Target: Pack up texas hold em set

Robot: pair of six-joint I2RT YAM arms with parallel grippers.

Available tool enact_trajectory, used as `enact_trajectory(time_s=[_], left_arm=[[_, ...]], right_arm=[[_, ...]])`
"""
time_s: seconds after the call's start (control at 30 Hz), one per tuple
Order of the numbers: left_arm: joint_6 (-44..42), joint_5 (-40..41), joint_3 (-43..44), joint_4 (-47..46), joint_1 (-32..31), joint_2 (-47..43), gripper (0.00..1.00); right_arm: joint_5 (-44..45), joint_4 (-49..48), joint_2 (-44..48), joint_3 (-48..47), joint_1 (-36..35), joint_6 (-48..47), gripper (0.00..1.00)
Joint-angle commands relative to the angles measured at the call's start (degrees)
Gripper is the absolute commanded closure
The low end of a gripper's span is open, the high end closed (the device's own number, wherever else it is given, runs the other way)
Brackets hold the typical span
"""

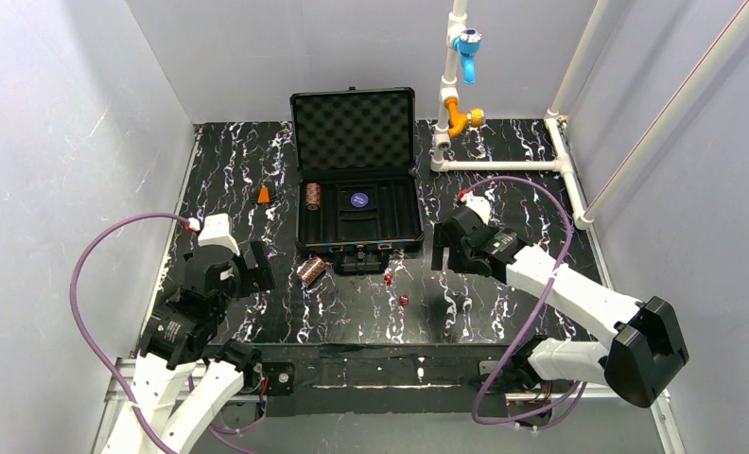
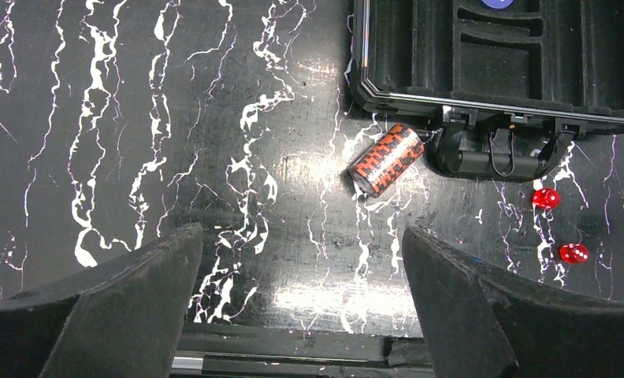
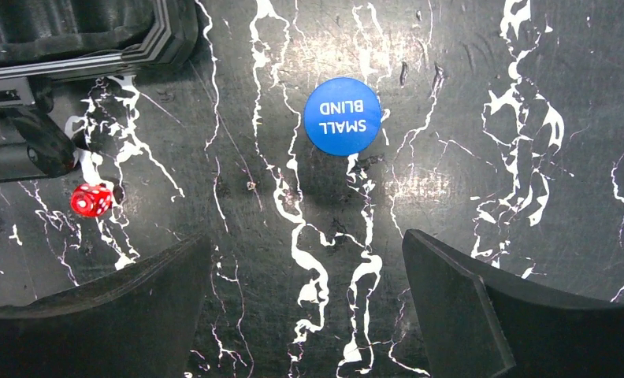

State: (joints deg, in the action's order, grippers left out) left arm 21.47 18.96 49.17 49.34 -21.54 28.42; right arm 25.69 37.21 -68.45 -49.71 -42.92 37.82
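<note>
The black briefcase [image 1: 404, 216] stands open mid-table, its foam lid [image 1: 354, 128] upright. In its tray sit a copper-brown chip stack [image 1: 313, 196] and a blue disc [image 1: 358, 200]. A second chip stack [image 1: 311, 270] [image 2: 386, 159] lies on its side by the case's front left corner. Two red dice [image 1: 388, 279] [image 1: 403, 300] [image 2: 545, 198] [image 2: 573, 253] rest in front of the latches. My left gripper [image 1: 260, 268] [image 2: 301, 232] hangs open, left of the fallen stack. My right gripper [image 1: 449, 257] [image 3: 306, 238] is open just short of a blue "SMALL BLIND" disc [image 3: 343, 116] on the table.
A small orange cone [image 1: 264, 194] stands left of the case. White pipework [image 1: 503, 165] with a blue valve [image 1: 466, 43] and an orange fitting [image 1: 461, 120] fills the back right. Grey walls close in the sides. One die [image 3: 91, 200] lies beside the case's latch.
</note>
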Motion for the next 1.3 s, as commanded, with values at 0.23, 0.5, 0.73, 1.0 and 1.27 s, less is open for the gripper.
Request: enact_trajectory(time_s=[0.23,0.5,0.73,1.0,1.27], left_arm=[[-0.64,-0.59,-0.45,-0.34,0.25,1.08,0.02],[-0.69,-0.33,-0.48,-0.37,0.27,1.11,0.02],[-0.89,-0.74,-0.39,-0.37,0.27,1.88,0.02],[-0.77,-0.20,-0.55,-0.38,0.27,0.67,0.02],[-0.82,0.11,-0.53,-0.38,0.24,-0.19,0.02]], right_arm=[[-6.14,-0.32,-3.54,0.71,6.95,-1.03,0.02],[-8.11,-0.03,-4.49,0.86,11.93,-2.08,0.02],[-8.37,-1.25,-4.23,2.15,12.42,-0.93,0.02],[-11.72,-1.87,-7.77,1.58,12.42,-1.53,0.03],[-15.65,-1.65,-12.06,-1.32,12.42,-3.53,0.04]])
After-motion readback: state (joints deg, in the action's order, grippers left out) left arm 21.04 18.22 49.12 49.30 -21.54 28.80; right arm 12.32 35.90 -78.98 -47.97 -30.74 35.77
